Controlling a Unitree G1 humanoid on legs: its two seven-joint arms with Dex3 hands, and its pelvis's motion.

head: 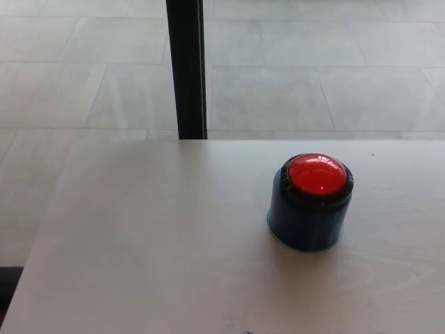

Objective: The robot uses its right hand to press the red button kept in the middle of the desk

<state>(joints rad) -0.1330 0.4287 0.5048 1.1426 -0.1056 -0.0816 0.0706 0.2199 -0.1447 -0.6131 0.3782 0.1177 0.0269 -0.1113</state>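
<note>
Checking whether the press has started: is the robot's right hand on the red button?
No, the red button sits untouched on the desk, with no hand in view.

No readable text, label or number shows on the red button (317,175) or desk (153,243).

A red button (318,175) sits domed on a dark blue cylindrical base (306,224), standing upright on the pale desk (153,243) toward its right side. Beyond the desk's far edge, a black vertical post (186,69) rises against grey floor tiles (313,76).
</note>
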